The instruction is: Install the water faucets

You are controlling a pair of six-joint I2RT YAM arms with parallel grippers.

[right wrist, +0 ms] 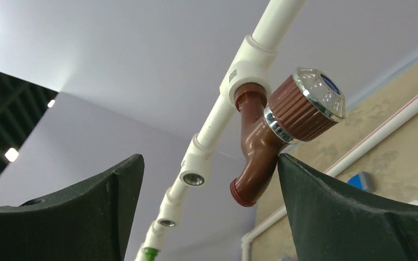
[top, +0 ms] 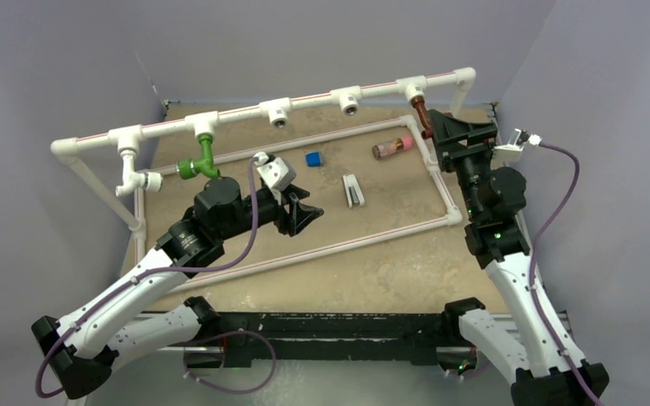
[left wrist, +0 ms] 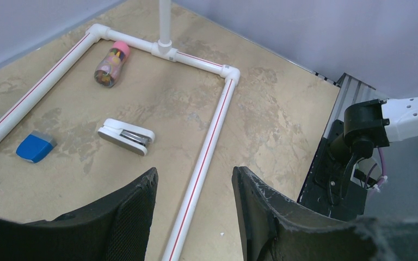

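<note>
Tan table (top: 389,271), grey walls (top: 51,68); a pink-capped bottle (top: 392,146) is lying there. The brown faucet (top: 421,114) is hanging from the pipe (top: 322,96) at the top view's upper right, green faucet (top: 201,161) and white faucet (top: 133,179) upper left. The right end effector (right wrist: 209,163) is gaping around the brown faucet; only its wrist view is showing the chrome knob (right wrist: 305,106). The left end effector (left wrist: 195,173) is hanging spread, empty.

Robot lab: grey-screened table (top: 372,271)

Light is even, diffuse and moderately bright in all views; the table (top: 372,271) carries only faint, soft shadows beneath the pipe frame (top: 313,102). In the right wrist view two lamps (right wrist: 12,154) show overhead at left, the reddish-brown faucet (right wrist: 257,147) has glare on its chrome rim, and the right gripper's fingers (right wrist: 76,217) are dark and blurred.
</note>
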